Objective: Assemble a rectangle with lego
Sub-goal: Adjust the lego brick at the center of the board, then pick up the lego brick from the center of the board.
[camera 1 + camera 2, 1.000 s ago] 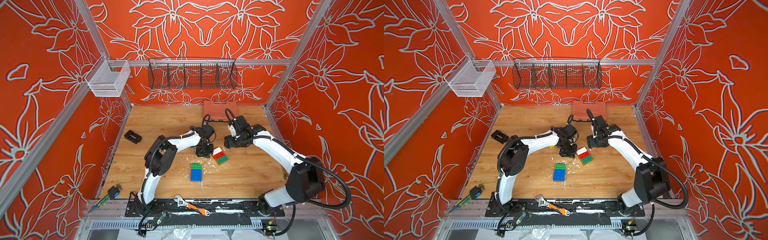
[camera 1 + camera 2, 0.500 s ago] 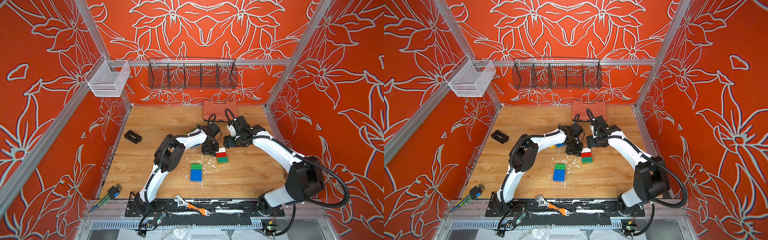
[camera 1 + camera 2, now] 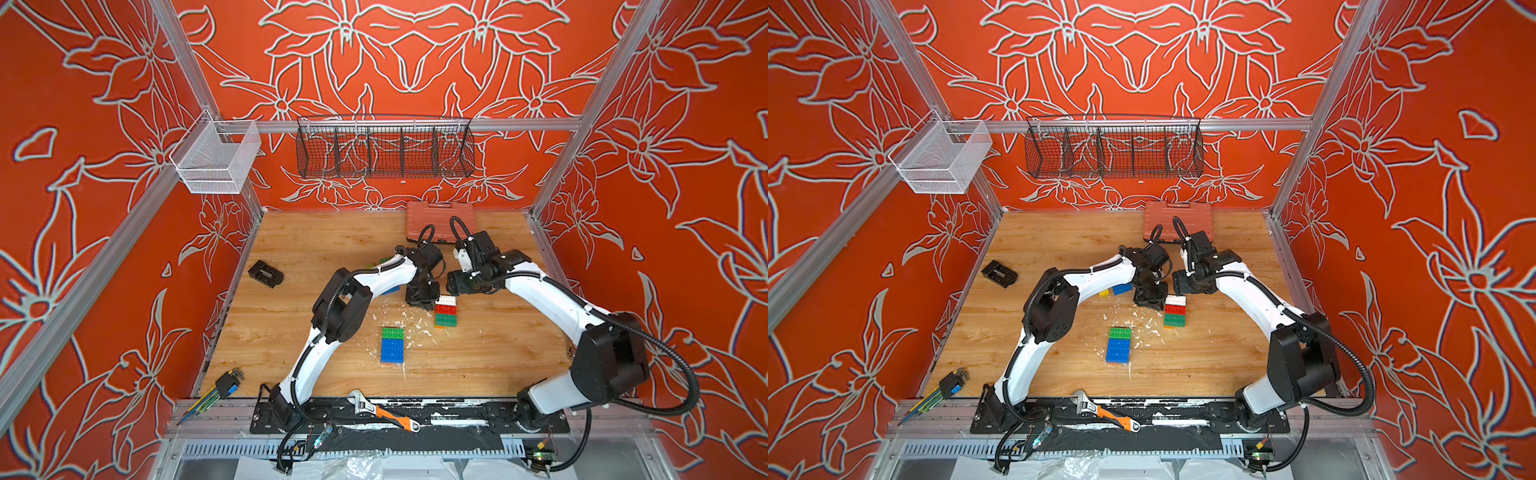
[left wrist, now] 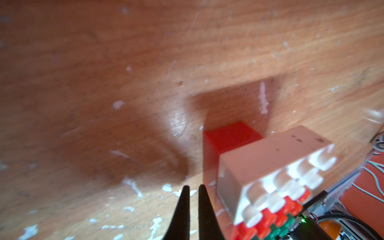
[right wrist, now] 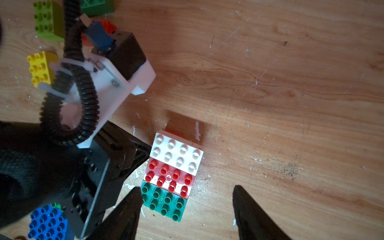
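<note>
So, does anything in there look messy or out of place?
Yes: white flecks are scattered over the middle of the wooden table, like chipped paint or dried glue. A wrench with an orange handle also lies just past the table's front edge, where it seems left behind.

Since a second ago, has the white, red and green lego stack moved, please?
Yes: the white, red and green lego stack turned clockwise, now parallel with the blue-and-green lego block.
</note>
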### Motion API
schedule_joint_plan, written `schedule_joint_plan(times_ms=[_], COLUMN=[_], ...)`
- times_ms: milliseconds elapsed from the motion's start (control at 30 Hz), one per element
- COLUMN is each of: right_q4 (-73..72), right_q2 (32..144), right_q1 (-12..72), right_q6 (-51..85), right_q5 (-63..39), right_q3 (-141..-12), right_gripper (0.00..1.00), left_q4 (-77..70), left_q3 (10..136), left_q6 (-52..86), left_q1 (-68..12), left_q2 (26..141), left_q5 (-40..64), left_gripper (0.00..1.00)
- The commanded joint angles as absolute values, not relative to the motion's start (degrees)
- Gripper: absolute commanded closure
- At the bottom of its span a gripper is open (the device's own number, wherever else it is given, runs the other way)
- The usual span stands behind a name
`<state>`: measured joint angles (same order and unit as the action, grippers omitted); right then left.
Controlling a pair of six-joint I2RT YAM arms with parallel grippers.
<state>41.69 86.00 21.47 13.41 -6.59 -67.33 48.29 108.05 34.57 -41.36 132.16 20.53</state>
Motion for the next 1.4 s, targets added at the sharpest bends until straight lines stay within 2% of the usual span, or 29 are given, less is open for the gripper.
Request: schedule_joint_plan(times_ms=[0, 167, 233, 400, 600, 700, 767, 900, 1100, 1367], right_q4=[42.35, 42.35, 42.54, 41.35, 39.11, 38.83, 38.53, 37.66, 36.63, 35.61], right_q2=[84.12, 84.81, 86.45, 89.55, 94.25, 96.68, 97.72, 98.85, 99.14, 100.00], right_q1=[21.18, 21.18, 21.17, 21.23, 21.27, 21.35, 21.36, 21.40, 21.36, 21.36], right_q6=[12.14, 11.66, 11.01, 10.65, 10.88, 10.19, 9.89, 9.67, 9.58, 9.67], right_q5=[-6.50, -6.15, -6.40, -7.19, -9.00, -9.96, -10.24, -10.88, -12.53, -14.00], right_q3=[-66.99, -69.39, -71.33, -75.02, -79.04, -81.19, -81.82, -82.14, -81.14, -80.17], right_gripper=[0.29, 0.29, 0.29, 0.29, 0.29, 0.24, 0.24, 0.24, 0.24, 0.25], left_q4=[53.03, 58.46, 60.78, 63.36, 63.59, 66.27, 67.78, 72.48, 77.97, 77.78], left_q3=[107.81, 105.48, 104.36, 102.33, 107.86, 114.50, 118.73, 128.85, 140.58, 140.58], left_q6=[33.72, 32.48, 31.46, 29.88, 27.51, 26.46, 26.37, 25.61, 25.73, 25.38], left_q1=[-41.19, -38.22, -35.46, -26.81, -20.39, -19.21, -18.55, -17.58, -17.27, -17.18], left_q2=[128.77, 120.80, 117.66, 114.43, 120.37, 126.04, 129.49, 137.35, 145.48, 148.01], left_q5=[16.76, 10.93, 9.69, 8.88, 9.00, 7.79, 6.75, 6.72, 4.54, 5.33], left_gripper=[0.86, 0.59, 0.53, 0.53, 0.54, 0.50, 0.45, 0.43, 0.46, 0.52])
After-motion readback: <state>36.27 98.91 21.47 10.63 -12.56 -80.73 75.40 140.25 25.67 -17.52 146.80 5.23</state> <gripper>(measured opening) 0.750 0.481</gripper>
